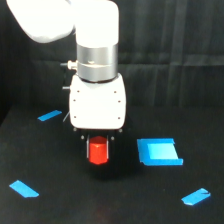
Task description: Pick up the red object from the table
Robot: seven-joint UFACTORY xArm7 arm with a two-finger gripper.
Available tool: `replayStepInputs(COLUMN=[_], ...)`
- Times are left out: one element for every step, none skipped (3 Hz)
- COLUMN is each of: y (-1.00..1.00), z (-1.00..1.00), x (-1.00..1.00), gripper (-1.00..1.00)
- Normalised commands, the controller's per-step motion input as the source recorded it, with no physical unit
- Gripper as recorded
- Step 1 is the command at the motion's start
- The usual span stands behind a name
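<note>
Exterior view, arm: you see the white xArm body hanging straight down over the middle of the table (60, 200), its gripper (98, 144) low above the black surface.
Exterior view, red object: the red object (98, 151) sits directly under the gripper body, between the dark fingers, at or just above the tabletop; you cannot tell whether it has left the surface.
Exterior view, jaws: they stand close on either side of the block and seem clamped on it, though actual contact is not clear.
Exterior view, surroundings: a blue square patch (159, 152) lies near the block on the exterior view's right; blue tape strips (49, 116) lie well apart toward the corners.
Handling: judge the block stiff, solid and light, with smooth faces that may slip.
Where to hold: grip two opposite flat sides at mid-height, not the edges, so it cannot twist out.
</note>
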Motion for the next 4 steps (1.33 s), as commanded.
replayStepInputs(y=[0.28,0.26,0.16,0.05], z=[1.0,0.96,0.94,0.74], x=[0.37,0.18,0.21,-0.01], gripper=[-0.92,-1.0,-0.94,-1.0])
